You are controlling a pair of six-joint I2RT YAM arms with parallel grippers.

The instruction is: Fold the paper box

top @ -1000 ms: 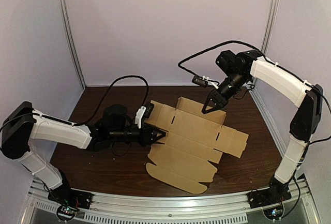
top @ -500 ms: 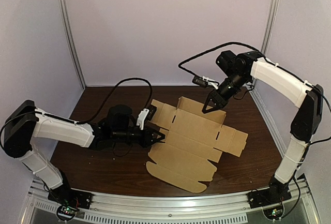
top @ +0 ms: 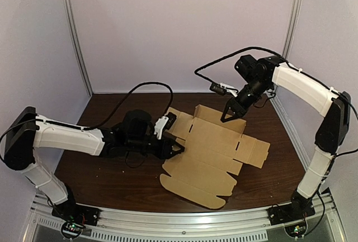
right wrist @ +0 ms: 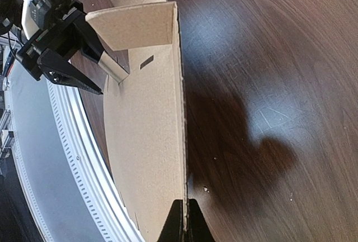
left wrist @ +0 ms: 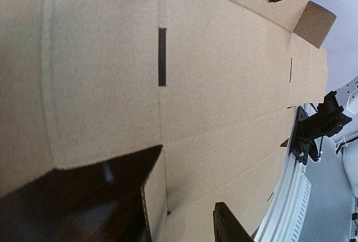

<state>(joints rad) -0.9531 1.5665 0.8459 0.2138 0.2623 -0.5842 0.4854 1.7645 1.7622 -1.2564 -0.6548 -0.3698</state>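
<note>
A flat brown cardboard box blank (top: 207, 152) lies unfolded in the middle of the table. Its far panel (top: 215, 114) stands tilted up, and my right gripper (top: 228, 114) is shut on that panel's top edge. In the right wrist view the fingers (right wrist: 185, 219) pinch the thin cardboard edge (right wrist: 180, 113), with a small side flap (right wrist: 134, 27) bent inward. My left gripper (top: 178, 148) is open, low at the blank's left edge. In the left wrist view it (left wrist: 184, 231) straddles a raised flap edge (left wrist: 146, 203) above the sheet (left wrist: 224, 85).
The dark wooden table (top: 112, 180) surrounds the blank. A metal rail (top: 179, 219) runs along the near edge, and pale walls close the back and sides. A side tab (top: 254, 152) sticks out on the blank's right. Black cables trail behind both arms.
My left arm has slid to the right, bringing its open gripper onto the blank's left edge. The blank has shifted slightly right. The right gripper has kept its hold.
</note>
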